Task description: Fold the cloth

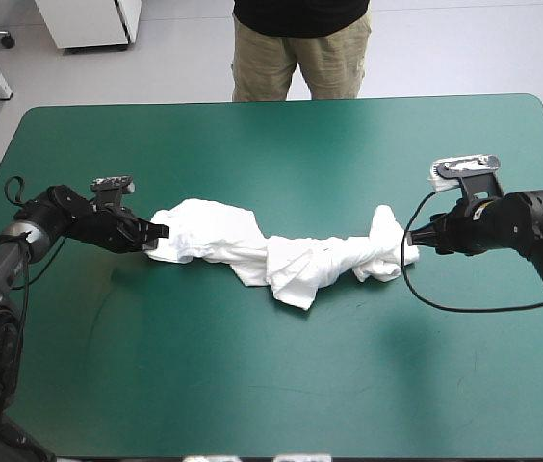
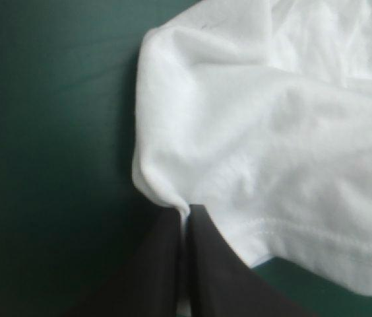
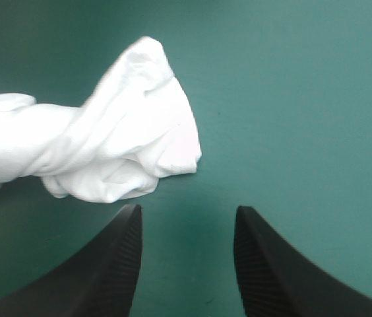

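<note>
The T-shirt is laid as a twisted, crumpled band across the middle of the teal-green bench. Its left end is pinched in the left claw. The right claw is partly open just beside its right end.

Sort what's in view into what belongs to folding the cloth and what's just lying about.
Belongs to the job:
T-shirt, white, twisted lengthwise across the table
left gripper, shut on one end of it
right gripper, open, the other end just ahead of it, not grasped

Just there:
teal-green cover, only the surface underneath
</note>
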